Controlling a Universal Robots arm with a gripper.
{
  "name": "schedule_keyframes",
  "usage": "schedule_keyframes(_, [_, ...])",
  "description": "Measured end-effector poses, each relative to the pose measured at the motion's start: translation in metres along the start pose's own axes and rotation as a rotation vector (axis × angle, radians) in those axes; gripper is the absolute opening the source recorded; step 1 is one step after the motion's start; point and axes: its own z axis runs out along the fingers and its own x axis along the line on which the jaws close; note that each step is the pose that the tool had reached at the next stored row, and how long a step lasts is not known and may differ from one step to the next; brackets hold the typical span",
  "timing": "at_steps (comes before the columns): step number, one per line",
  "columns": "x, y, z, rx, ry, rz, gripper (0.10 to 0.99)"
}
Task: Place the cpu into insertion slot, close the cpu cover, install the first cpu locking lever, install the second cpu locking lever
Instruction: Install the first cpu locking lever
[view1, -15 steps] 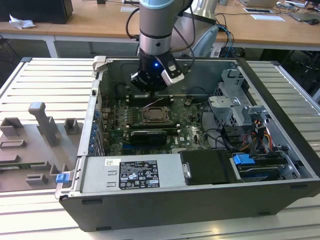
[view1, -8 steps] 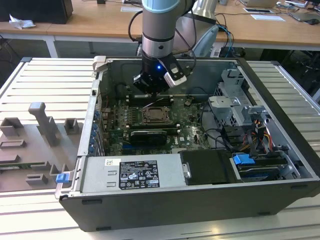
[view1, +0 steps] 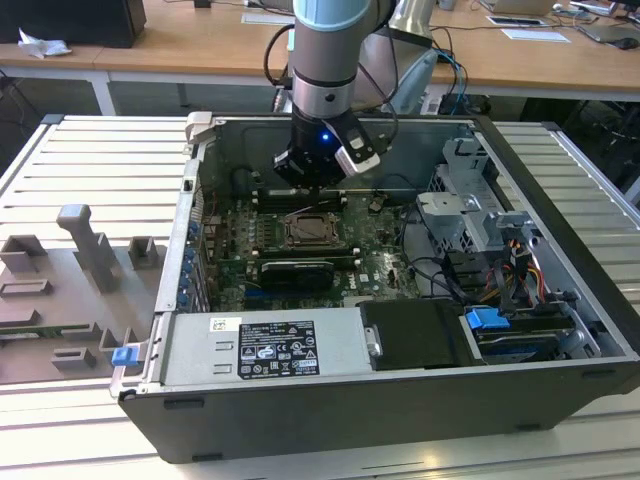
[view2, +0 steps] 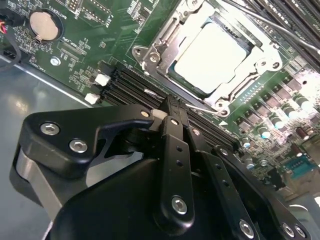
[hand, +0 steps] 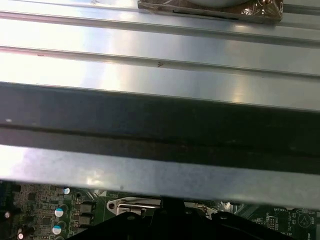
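Note:
The cpu (view2: 215, 50) lies flat in the insertion slot (view1: 305, 231), its silvery top bright in the second wrist view. The cpu cover (view2: 159, 44) is down over it, framing the chip through its window. A thin wire locking lever (view2: 200, 106) slants out from the socket's corner over the memory slots to my gripper. My gripper (view2: 167, 106) is shut with nothing seen between its fingers, and its tips sit right at that lever, beside the memory slots. In the exterior view the gripper (view1: 316, 188) hangs just above the socket's far edge, inside the open computer case.
The case walls (view1: 190, 230) surround the motherboard. Black memory slots (view2: 125, 85) run beside the socket. A power supply (view1: 270, 345) fills the case front, and drive cages and cables (view1: 480, 240) stand at the exterior view's right. A grey fixture plate (view1: 70, 290) lies outside, at the left.

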Motion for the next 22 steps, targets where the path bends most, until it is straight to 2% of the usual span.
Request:
schedule_keyframes(3, [-0.0018, -0.0002, 0.001, -0.004, -0.001, 0.007, 0.106])
schedule_keyframes(6, [-0.0027, -0.0004, 0.0021, -0.017, -0.0022, 0.007, 0.106])
schedule_keyframes(7, [-0.0031, -0.0004, 0.0025, -0.018, -0.0024, 0.008, 0.106])
schedule_keyframes(18, [-0.008, -0.0017, 0.0113, -0.018, -0.0022, 0.008, 0.106])
schedule_keyframes(22, [-0.0086, -0.002, 0.0138, -0.013, -0.0018, 0.008, 0.106])
